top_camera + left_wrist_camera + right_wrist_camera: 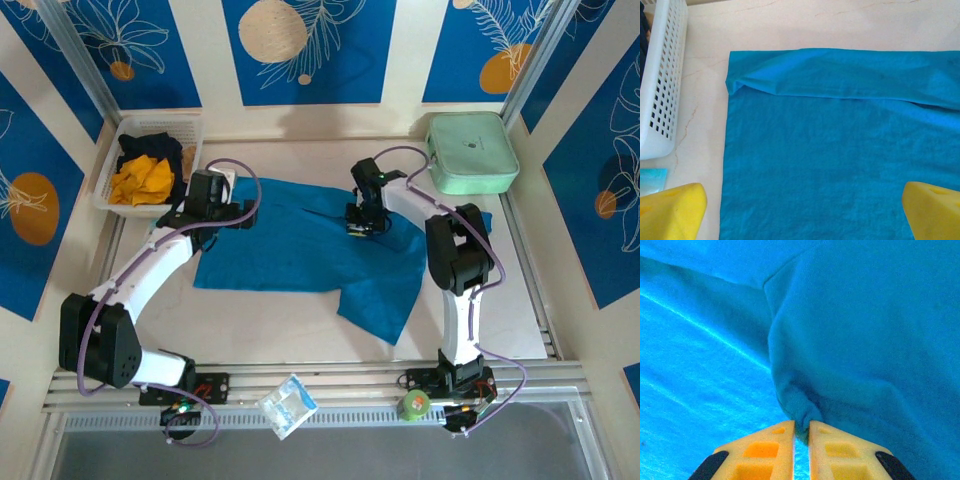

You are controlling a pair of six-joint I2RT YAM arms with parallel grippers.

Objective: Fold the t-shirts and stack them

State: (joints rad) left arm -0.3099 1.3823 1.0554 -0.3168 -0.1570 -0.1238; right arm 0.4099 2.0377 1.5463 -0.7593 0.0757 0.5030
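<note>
Risk, slip: only a small bunch of the teal shirt (865, 340) caught at the very tips of the right claw (801, 427); likely to pull free on a fast or high lift, judging by so thin a bite.
Risk, layers: not possible to tell whether one layer or two inside that bite; with one only, a crooked fold to expect.
Risk, drag: no hold on the side nearest the basket (105, 190); probably a slide of the whole cloth over the table (260, 335) instead of a clean fold.
Risk, old fold: far strip already turned over itself, with a small raised corner at the end nearest the basket; more bunching possible there under a pull.
Right claw: clamped on a pinch of the teal shirt, fingers nearly together, cloth puckered up between them; well apart from the basket, to its right.
Left claw (801, 192): fingers wide apart, holding nothing; just beside the basket, over the shirt end nearest to it.
Teal shirt, place: spread on the table, beginning just right of the basket and reaching well away from it toward the case (470, 152).
Teal shirt, look: soft, plain, matte; mostly smooth near the basket; long creases running toward the pinch; one slanted part pointing to the near table edge.
Other shirts: yellow shirt (142, 180) and black shirt (150, 148), crumpled inside the basket.
Progress, as a judgement: early; first shirt only partly folded, nothing stacked.
</note>
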